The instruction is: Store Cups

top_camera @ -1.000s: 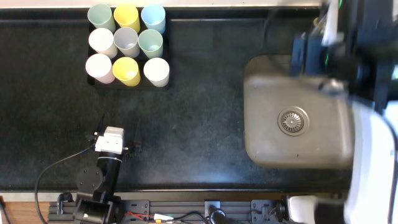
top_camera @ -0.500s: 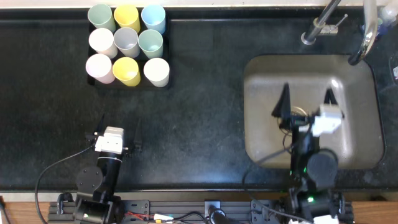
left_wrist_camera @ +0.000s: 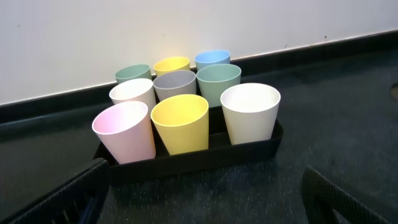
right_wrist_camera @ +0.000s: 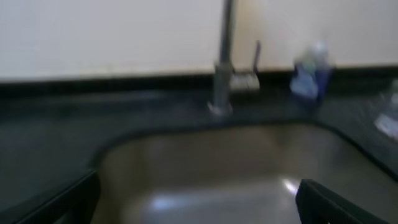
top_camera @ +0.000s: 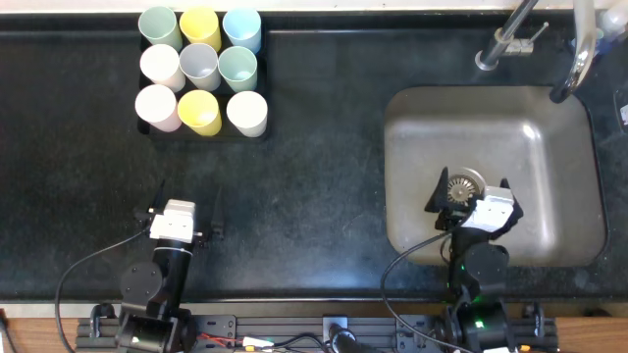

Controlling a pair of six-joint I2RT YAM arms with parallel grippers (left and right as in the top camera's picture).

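Note:
Several pastel cups stand upright in a three-by-three block in a black tray at the counter's far left. The left wrist view faces them: pink, yellow and cream cups in the nearest row, tray wall below. My left gripper is held above the counter well short of the tray, open, holding nothing. My right gripper hangs over the front part of the sink, open and holding nothing.
The steel sink has a drain just beside the right gripper. A faucet stands behind it, and a small bottle sits on the back ledge. Dark counter lies bare between tray and sink.
The right arm has drawn back from the far right of the sink toward its base, its gripper now near the sink's front. The left arm and the cups have not moved.

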